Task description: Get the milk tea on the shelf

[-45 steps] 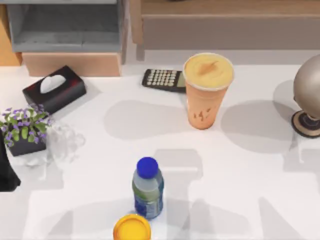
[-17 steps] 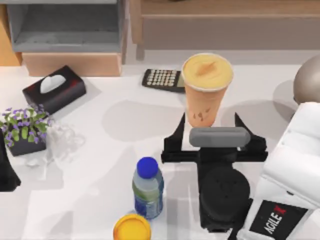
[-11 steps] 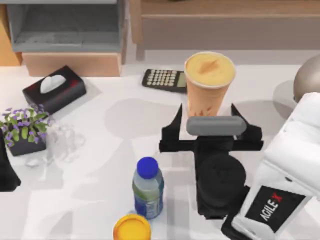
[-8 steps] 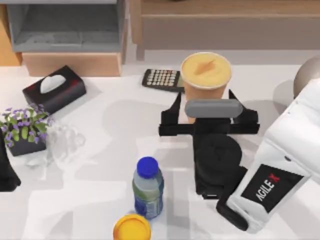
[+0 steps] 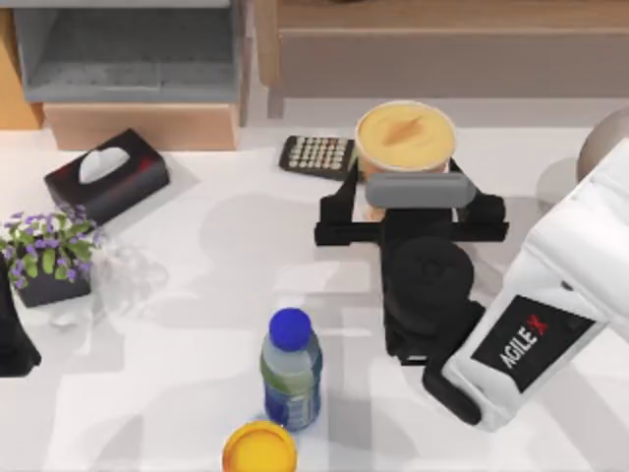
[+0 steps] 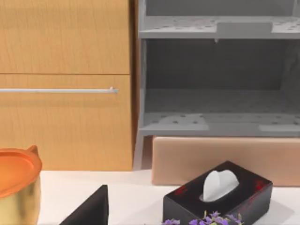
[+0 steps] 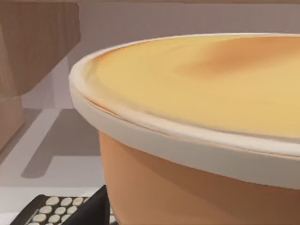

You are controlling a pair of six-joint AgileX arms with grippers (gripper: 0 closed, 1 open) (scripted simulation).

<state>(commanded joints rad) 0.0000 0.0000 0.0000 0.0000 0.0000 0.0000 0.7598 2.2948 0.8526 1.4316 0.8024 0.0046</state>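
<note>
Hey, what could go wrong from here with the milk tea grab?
The right gripper straddles the milk tea with its fingers spread; the cup is tall and tapered, so an off-centre squeeze might tip it. The calculator lies right beside the cup, and a finger may nudge it. The shelf stands just behind, so lifting needs clearance.

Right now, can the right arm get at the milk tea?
Probably yes: the right gripper is at the milk tea, its open fingers on either side, the cup between them.
</note>
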